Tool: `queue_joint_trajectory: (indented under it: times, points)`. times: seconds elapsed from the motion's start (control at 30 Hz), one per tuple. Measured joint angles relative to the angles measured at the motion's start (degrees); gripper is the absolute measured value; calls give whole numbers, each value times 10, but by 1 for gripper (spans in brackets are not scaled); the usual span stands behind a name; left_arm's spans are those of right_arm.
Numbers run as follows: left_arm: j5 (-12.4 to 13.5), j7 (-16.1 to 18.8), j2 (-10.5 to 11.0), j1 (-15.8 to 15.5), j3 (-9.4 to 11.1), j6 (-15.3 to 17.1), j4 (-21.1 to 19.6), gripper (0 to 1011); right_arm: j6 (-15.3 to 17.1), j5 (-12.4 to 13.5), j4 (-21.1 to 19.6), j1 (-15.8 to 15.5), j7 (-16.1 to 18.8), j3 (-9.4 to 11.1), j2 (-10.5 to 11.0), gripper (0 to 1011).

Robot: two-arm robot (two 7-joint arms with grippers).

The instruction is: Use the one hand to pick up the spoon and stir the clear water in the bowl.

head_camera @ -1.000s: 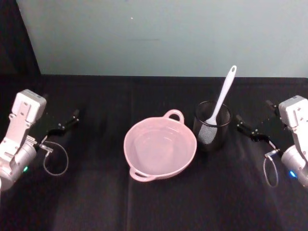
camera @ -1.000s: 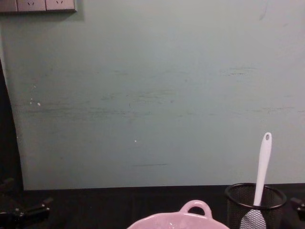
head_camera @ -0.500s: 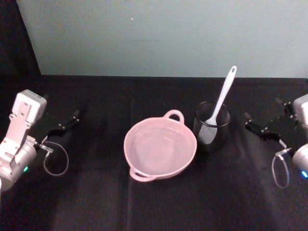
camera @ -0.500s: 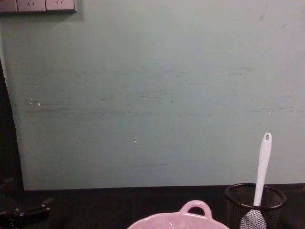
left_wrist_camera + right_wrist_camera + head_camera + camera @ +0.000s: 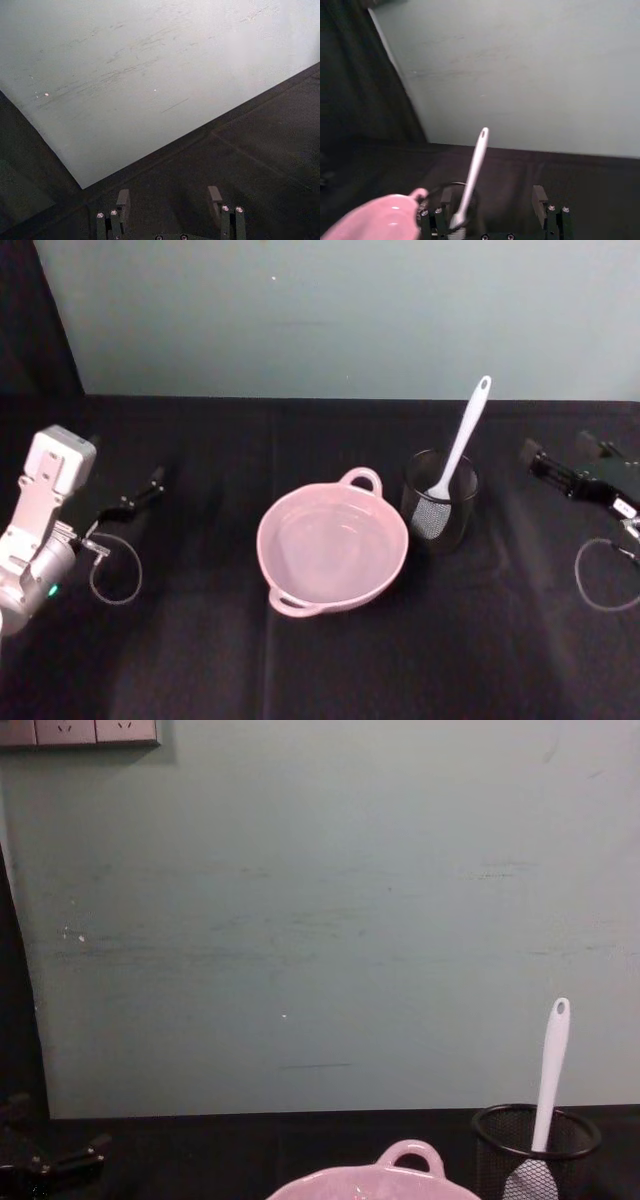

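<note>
Now the long slim white plastic spoon [image 5: 458, 440] leans in a black wire-mesh cylindrical cup [image 5: 440, 520], just right of the glossy pale pink bowl [image 5: 333, 550] on the black tablecloth [image 5: 200, 640]. The black right gripper [image 5: 558, 450] hovers right of the cup, apart from it, pointing towards it with its fingers spread and nothing between them. It is cut off at the head view's right edge. The black left gripper [image 5: 140, 492] sits far left, likewise released and empty. The spoon's head shows only dimly through the cup's wires. One spoon, one bowl, one cup, two grippers.
</note>
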Motion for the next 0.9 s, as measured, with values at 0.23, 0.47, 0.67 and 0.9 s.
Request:
queue_joint_trajectory:
  times: [0.23,0.47,0.67,0.9]
  points:
    - [0,0,0,0,0,0,0,1011,83,90,56,59,51,-12,-21,1002]
    - [0,0,0,0,0,0,0,1011,108,109,111,117,70,-42,-38,1002]
    - [0,0,0,0,0,0,0,1011,110,107,171,175,76,-73,-58,1002]
    - [0,0,0,0,0,0,0,1011,100,101,217,214,91,-100,-71,1002]
